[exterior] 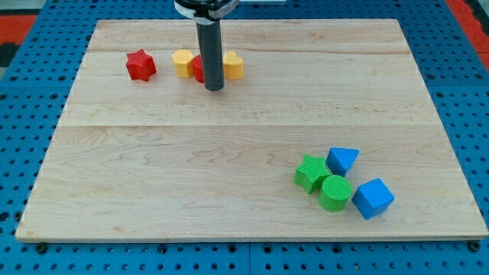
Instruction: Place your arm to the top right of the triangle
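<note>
The blue triangle (pixel 341 160) lies at the view's lower right, touching a green block (pixel 310 173). A green cylinder (pixel 335 192) and a blue cube (pixel 372 198) sit just below it. My tip (pixel 214 87) is near the view's top, left of centre, far up and left of the triangle. The rod stands in front of a red block (pixel 198 69), partly hiding it, between a yellow block (pixel 182 63) on its left and a yellow block (pixel 232 66) on its right.
A red star (pixel 140 65) lies at the view's upper left. The wooden board (pixel 191 153) rests on a blue perforated table (pixel 23 137).
</note>
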{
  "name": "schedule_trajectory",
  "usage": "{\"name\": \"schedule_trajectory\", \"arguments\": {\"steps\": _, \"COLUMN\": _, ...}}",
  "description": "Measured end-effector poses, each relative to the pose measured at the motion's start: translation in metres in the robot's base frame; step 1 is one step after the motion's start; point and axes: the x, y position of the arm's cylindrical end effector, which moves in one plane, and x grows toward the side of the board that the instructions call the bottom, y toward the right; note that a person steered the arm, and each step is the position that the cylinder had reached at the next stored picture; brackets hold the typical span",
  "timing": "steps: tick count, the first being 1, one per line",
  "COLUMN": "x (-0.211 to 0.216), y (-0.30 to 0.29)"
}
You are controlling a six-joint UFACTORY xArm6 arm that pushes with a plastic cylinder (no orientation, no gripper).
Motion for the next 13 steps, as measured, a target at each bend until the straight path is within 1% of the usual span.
{"name": "schedule_trajectory", "arguments": {"steps": 1, "x": -0.020, "y": 0.000}}
{"name": "schedule_trajectory", "arguments": {"steps": 2, "x": -0.014, "y": 0.009}}
{"name": "schedule_trajectory", "arguments": {"steps": 3, "x": 0.022, "y": -0.036}}
{"name": "schedule_trajectory", "arguments": {"steps": 4, "x": 0.022, "y": -0.048}}
{"name": "schedule_trajectory", "arguments": {"steps": 6, "x": 0.022, "y": -0.046}}
{"name": "schedule_trajectory", "arguments": {"steps": 8, "x": 0.043, "y": -0.055}}
{"name": "schedule_trajectory", "arguments": {"steps": 10, "x": 0.049, "y": -0.076}}
{"name": "schedule_trajectory", "arguments": {"steps": 12, "x": 0.049, "y": -0.080}}
{"name": "schedule_trajectory", "arguments": {"steps": 13, "x": 0.049, "y": -0.103}}
